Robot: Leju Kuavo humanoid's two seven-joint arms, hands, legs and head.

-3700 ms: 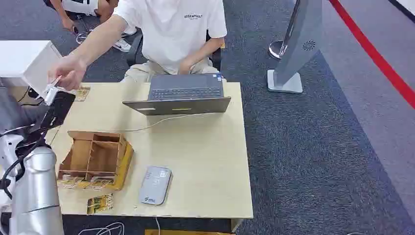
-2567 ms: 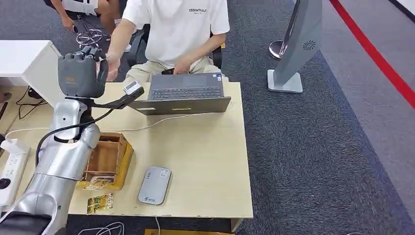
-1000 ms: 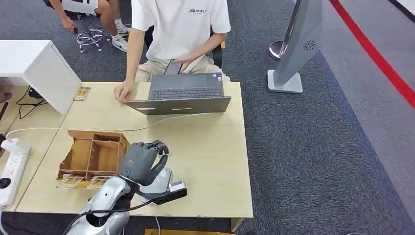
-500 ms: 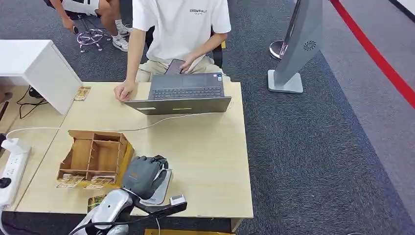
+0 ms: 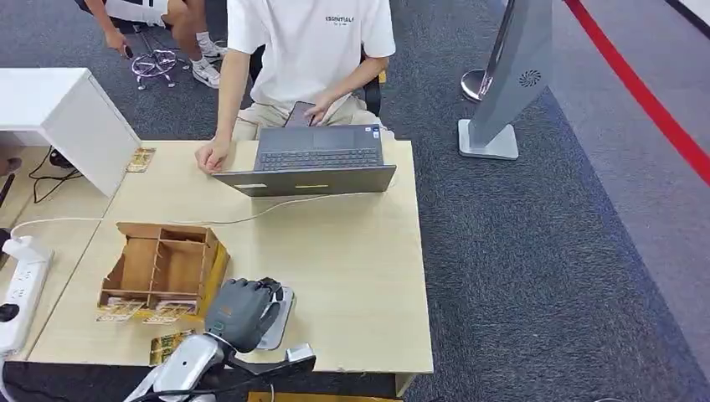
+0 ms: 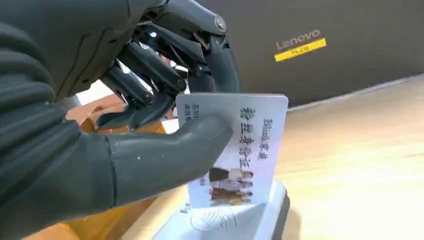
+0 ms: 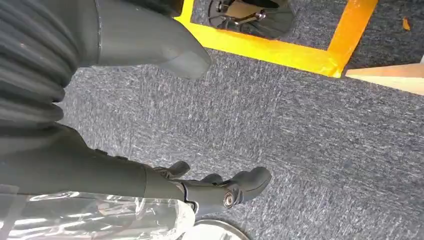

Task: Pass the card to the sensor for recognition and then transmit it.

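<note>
My left hand (image 5: 241, 311) is over the grey card sensor (image 5: 278, 316) near the table's front edge. In the left wrist view that hand (image 6: 110, 125) pinches a white printed card (image 6: 235, 150) between thumb and fingers. The card stands upright, its lower edge just above or touching the sensor (image 6: 235, 222); I cannot tell which. In the head view the hand hides the card and most of the sensor. My right hand (image 7: 165, 165) hangs above grey carpet, fingers apart, holding nothing.
A wooden compartment box (image 5: 163, 270) stands just left of my left hand, with loose cards (image 5: 170, 345) at the front edge. A person sits behind an open laptop (image 5: 314, 166) at the table's far side. A power strip (image 5: 21, 285) lies at left.
My left hand took the card from the person's hand at the far left, swung back across the table and came down over the sensor, sinking slightly closer in the last second.
</note>
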